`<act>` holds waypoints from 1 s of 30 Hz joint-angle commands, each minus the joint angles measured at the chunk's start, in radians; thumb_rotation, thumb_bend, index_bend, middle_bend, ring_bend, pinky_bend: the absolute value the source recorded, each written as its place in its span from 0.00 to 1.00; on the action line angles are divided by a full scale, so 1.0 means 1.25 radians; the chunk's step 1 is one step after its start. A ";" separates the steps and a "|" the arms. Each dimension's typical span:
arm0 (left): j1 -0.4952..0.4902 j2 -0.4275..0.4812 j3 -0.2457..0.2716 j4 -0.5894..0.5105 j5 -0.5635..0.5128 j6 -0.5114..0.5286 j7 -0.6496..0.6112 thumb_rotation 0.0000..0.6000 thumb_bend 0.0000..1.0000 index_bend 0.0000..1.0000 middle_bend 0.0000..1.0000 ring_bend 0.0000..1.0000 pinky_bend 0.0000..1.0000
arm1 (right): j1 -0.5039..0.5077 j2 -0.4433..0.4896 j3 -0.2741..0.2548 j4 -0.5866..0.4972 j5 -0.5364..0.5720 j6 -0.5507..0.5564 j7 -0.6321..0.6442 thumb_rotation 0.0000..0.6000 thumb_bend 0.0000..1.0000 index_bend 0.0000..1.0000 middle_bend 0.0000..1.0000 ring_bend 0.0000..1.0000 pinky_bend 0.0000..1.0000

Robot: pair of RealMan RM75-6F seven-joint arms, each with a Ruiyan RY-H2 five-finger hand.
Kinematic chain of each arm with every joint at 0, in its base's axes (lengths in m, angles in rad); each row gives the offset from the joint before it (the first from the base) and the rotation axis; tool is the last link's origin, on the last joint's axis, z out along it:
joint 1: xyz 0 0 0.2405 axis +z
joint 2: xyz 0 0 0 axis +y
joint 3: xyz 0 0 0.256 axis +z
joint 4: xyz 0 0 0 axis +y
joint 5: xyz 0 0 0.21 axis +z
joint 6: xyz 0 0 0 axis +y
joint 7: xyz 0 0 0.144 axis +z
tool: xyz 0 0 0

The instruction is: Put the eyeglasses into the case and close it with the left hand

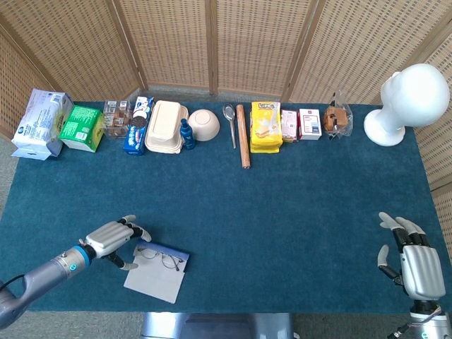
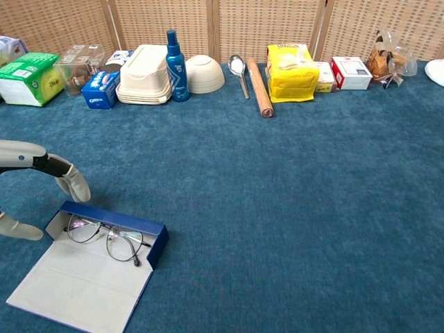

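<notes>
1. At the lower left of the head view, your left hand (image 1: 113, 238) hovers with its fingers spread and nothing held. In the chest view its fingers (image 2: 73, 182) arch above the left end of the case without touching it.
2. Just right of that hand lies the open case (image 2: 87, 267), its blue tray toward the back and its grey flap lying flat toward the front edge of the table (image 1: 282, 212).
3. The eyeglasses (image 2: 104, 236) rest in the case, lenses against the blue tray wall, one temple reaching over the grey lining.
4. Along the top of the frame, a row of goods runs left to right, with a blue bottle (image 2: 173, 57), a bowl (image 2: 203, 73) and a yellow bag (image 2: 291, 71) among them.
5. At the lower right corner of the head view, your right hand (image 1: 409, 258) sits with its fingers apart, empty, well away from the case.
</notes>
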 commanded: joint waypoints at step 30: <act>0.005 0.009 0.003 -0.059 0.027 -0.023 0.018 0.77 0.20 0.23 0.27 0.20 0.00 | -0.013 0.003 -0.007 0.015 -0.008 0.021 0.024 0.84 0.69 0.15 0.31 0.19 0.20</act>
